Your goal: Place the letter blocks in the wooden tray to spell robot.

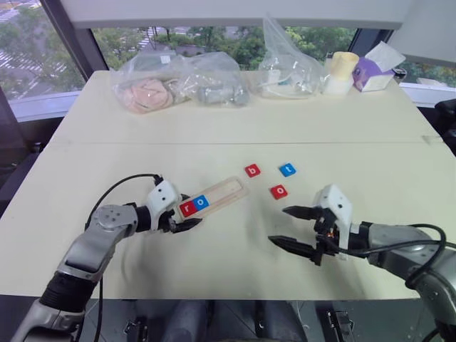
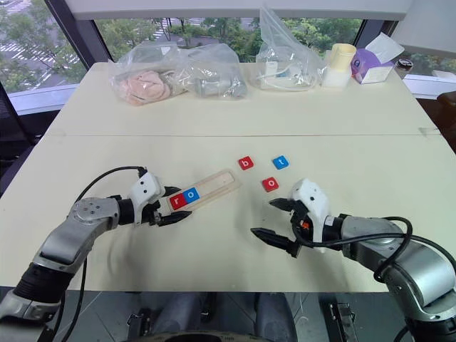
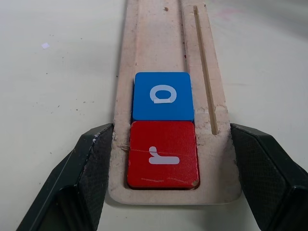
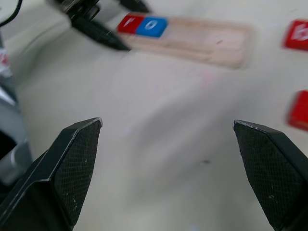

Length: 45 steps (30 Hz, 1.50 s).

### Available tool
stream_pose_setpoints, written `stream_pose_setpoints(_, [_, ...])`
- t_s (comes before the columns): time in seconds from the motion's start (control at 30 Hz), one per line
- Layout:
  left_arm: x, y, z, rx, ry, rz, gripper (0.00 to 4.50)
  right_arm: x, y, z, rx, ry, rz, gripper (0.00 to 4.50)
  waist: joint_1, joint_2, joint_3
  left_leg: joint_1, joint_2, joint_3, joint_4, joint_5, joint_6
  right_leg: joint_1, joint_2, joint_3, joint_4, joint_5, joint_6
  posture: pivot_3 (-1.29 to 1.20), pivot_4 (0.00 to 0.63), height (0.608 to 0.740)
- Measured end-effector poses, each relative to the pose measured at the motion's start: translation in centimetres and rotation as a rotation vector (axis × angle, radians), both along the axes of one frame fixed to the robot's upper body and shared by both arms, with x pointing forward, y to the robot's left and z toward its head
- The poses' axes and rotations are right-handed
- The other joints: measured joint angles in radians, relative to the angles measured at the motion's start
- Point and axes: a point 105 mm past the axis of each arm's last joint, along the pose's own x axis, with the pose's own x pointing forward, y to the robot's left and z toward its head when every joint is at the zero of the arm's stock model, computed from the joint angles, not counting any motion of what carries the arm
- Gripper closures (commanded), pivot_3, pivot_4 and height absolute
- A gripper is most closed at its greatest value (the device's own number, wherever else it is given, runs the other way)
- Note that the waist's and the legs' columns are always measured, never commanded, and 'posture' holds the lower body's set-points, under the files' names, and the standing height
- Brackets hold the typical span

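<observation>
Left of centre in the head view, the wooden tray (image 1: 214, 197) lies at a slant on the cream table (image 1: 235, 128), one end low and to the left, the other higher and to the right. The left gripper (image 1: 179, 216) has that low end pinched between its two black fingers, one on each long side. The left wrist view shows it close up: both fingers (image 3: 91, 168) pressed against the tray's edges.

In the slot sit two tiles, touching: the red r block (image 3: 162, 154) at the held end and the blue o block (image 3: 162, 96) next to it. The rest of the slot is bare wood.

Right of centre, three tiles lie loose on the table, apart from one another: the red b block (image 1: 252, 170), to its right the blue t block (image 1: 287, 169), and below and between them the red o block (image 1: 278, 191).

In the lower right, the right gripper (image 1: 296, 229) hangs just below the red o block with its fingers spread wide and nothing between them.

Along the top of the frame sit clear plastic bags (image 1: 178, 82), a roll of paper (image 1: 340, 71) and a purple tissue box (image 1: 374, 71).
</observation>
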Motion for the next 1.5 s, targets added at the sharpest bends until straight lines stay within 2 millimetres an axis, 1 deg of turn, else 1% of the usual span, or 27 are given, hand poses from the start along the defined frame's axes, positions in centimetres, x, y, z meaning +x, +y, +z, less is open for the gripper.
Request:
stream_pose_setpoints(0.1, [0.0, 0.2, 0.5, 0.011, 0.005, -0.078, 1.36, 0.2, -0.5, 0.5, 0.02, -0.012, -0.023, 0.0, 0.0, 0.0, 0.0, 0.0, 0.0, 0.0, 0.0, 0.0, 0.0, 0.0, 0.0, 0.0, 0.0, 0.0, 0.0, 0.0, 0.15, 0.74])
stream_pose_setpoints(0.2, [-0.6, -0.7, 1.7, 0.06, -0.035, -0.27, 1.36, 0.3, -1.0, 0.6, 0.025, -0.009, -0.042, 0.0, 0.002, 0.0, 0.0, -0.001, 0.0, 0.0, 0.0, 0.0, 0.0, 0.0, 0.0, 0.0, 0.0, 0.0, 0.0, 0.0, 0.15, 0.74])
stream_pose_setpoints(0.3, [-0.6, -1.5, 2.0, 0.087, -0.055, -0.389, 1.36, 0.3, -1.2, 0.5, 0.025, -0.006, -0.056, 0.0, 0.001, 0.0, 0.0, -0.001, -0.001, 0.001, 0.0, 0.0, 0.0, 0.0, -0.001, 0.0, 0.0, 0.0, 0.0, 0.0, 0.15, 0.74])
stream_pose_setpoints(0.37, [-0.1, -2.1, 1.8, 0.084, -0.053, -0.434, 1.36, 0.5, -1.5, 0.4, 0.022, -0.006, -0.079, 0.0, 0.001, 0.0, 0.0, -0.001, -0.001, 0.001, 0.001, 0.0, 0.0, 0.0, -0.001, 0.0, 0.0, 0.0, 0.0, 0.0, 0.15, 0.74])
stream_pose_setpoints(0.47, [0.6, -2.1, 1.1, 0.12, -0.055, -0.47, 1.36, 0.4, -1.7, 0.2, 0.027, 0.002, -0.105, 0.0, -0.002, 0.0, 0.0, -0.001, 0.0, 0.001, 0.0, 0.0, 0.0, 0.0, 0.0, 0.0, 0.0, 0.001, 0.002, 0.0, 0.15, 0.74])
stream_pose_setpoints(0.57, [1.3, -2.3, 0.5, 0.122, -0.064, -0.482, 1.36, 0.3, -1.5, 0.1, 0.03, 0.005, -0.121, 0.0, -0.001, 0.0, 0.0, -0.001, 0.0, 0.0, 0.001, 0.0, 0.0, 0.0, 0.0, 0.0, 0.0, 0.002, 0.003, 0.0, 0.15, 0.74])
stream_pose_setpoints(0.63, [1.4, -2.4, 0.2, 0.119, -0.065, -0.494, 0.34, 0.1, -1.4, 0.1, 0.028, 0.005, -0.124, 0.0, -0.001, 0.0, 0.0, -0.001, -0.001, 0.0, 0.001, 0.0, 0.0, 0.0, 0.0, 0.0, 0.0, 0.002, 0.003, 0.0, 0.15, 0.74])
stream_pose_setpoints(0.67, [1.5, -2.4, 0.3, 0.119, -0.063, -0.495, 0.03, 0.1, -1.3, 0.1, 0.027, 0.007, -0.125, 0.0, 0.0, 0.0, 0.0, 0.0, -0.001, 0.0, 0.001, 0.0, 0.001, 0.001, 0.0, 0.0, 0.0, 0.002, 0.004, 0.0, 0.15, 0.74])
stream_pose_setpoints(0.9, [1.5, -2.1, 0.3, 0.139, -0.057, -0.508, 0.03, 0.0, -1.3, 0.0, 0.021, 0.012, -0.13, 0.0, -0.001, 0.0, 0.0, 0.0, 0.0, 0.0, 0.002, 0.0, 0.001, 0.001, 0.0, 0.0, 0.0, 0.002, 0.004, 0.0, 0.15, 0.74])
stream_pose_setpoints(0.97, [1.3, -1.6, 0.4, 0.145, -0.057, -0.493, 0.03, 0.3, -1.1, 0.3, 0.025, -0.001, -0.127, 0.0, -0.005, 0.0, 0.0, 0.0, 0.0, 0.0, 0.002, 0.0, 0.001, 0.001, 0.001, 0.0, 0.001, 0.003, 0.004, 0.0, 0.15, 0.74])
stream_pose_setpoints(1.03, [1.3, -0.2, 0.6, 0.177, -0.047, -0.461, 0.03, 1.3, -0.8, 1.0, 0.049, -0.036, -0.138, 0.0, -0.017, -0.001, 0.0, 0.001, 0.001, 0.0, 0.002, 0.0, 0.001, 0.001, 0.001, 0.0, 0.001, 0.003, 0.003, 0.0, 0.15, 0.74])
stream_pose_setpoints(1.1, [1.2, 2.1, 1.0, 0.184, -0.004, -0.375, 0.03, 2.8, -0.3, 1.5, 0.059, -0.076, -0.168, 0.0, -0.033, 0.0, 0.0, 0.002, 0.002, 0.0, 0.001, 0.0, 0.001, 0.0, 0.004, 0.001, 0.002, 0.003, 0.003, 0.0, 0.15, 0.74])
stream_pose_setpoints(1.13, [1.1, 3.2, 1.5, 0.166, 0.024, -0.323, 0.03, 3.8, 0.1, 1.4, 0.051, -0.089, -0.193, 0.0, -0.036, 0.0, 0.0, 0.002, 0.002, 0.0, 0.0, 0.0, 0.001, -0.001, 0.004, 0.002, 0.003, 0.003, 0.002, 0.0, 0.15, 0.74])
stream_pose_setpoints(1.2, [0.9, 4.6, 3.1, 0.106, 0.054, -0.243, 0.03, 5.8, 0.8, 0.9, 0.028, -0.099, -0.252, 0.0, -0.034, 0.0, 0.001, 0.002, 0.002, -0.001, 0.0, 0.001, 0.0, -0.002, 0.005, 0.002, 0.003, 0.003, 0.002, 0.0, 0.15, 0.74])
stream_pose_setpoints(1.27, [0.8, 5.3, 4.9, 0.032, 0.051, -0.171, 0.03, 7.6, 1.8, 0.5, 0.034, -0.091, -0.309, 0.0, -0.029, 0.001, 0.001, 0.001, 0.002, -0.001, 0.0, 0.001, 0.0, -0.002, 0.005, 0.002, 0.003, 0.003, 0.002, 0.0, 0.15, 0.74])
stream_pose_setpoints(1.37, [0.9, 6.0, 8.0, -0.114, 0.011, -0.043, 0.03, 10.2, 4.6, 0.4, 0.055, -0.071, -0.353, 0.0, -0.029, 0.001, 0.001, 0.001, 0.001, -0.001, 0.0, 0.001, -0.001, -0.003, 0.005, 0.003, 0.003, 0.004, 0.002, 0.0, 0.15, 0.74])
stream_pose_setpoints(1.43, [0.3, 5.8, 9.3, -0.18, -0.01, 0.0, 0.03, 11.2, 6.0, 0.1, 0.033, -0.063, -0.358, 0.0, -0.03, 0.001, 0.001, 0.001, 0.0, -0.001, -0.001, 0.001, -0.001, -0.003, 0.004, 0.004, 0.003, 0.004, 0.003, 0.0, 0.15, 0.74])
stream_pose_setpoints(1.47, [-0.1, 5.5, 9.6, -0.21, -0.012, 0.013, 0.03, 11.6, 6.6, -0.3, 0.017, -0.055, -0.359, 0.0, -0.029, 0.001, 0.001, 0.001, 0.0, 0.0, -0.001, 0.001, -0.001, -0.003, 0.004, 0.004, 0.003, 0.006, 0.007, 0.0, 0.15, 0.74])
stream_pose_setpoints(1.5, [-0.5, 5.2, 9.8, -0.238, -0.008, 0.028, 0.03, 12.0, 6.9, -0.6, -0.002, -0.049, -0.365, 0.0, -0.028, 0.001, 0.001, 0.001, 0.0, 0.0, -0.001, 0.001, -0.001, -0.003, 0.004, 0.005, 0.003, 0.007, 0.007, 0.0, 0.15, 0.74])
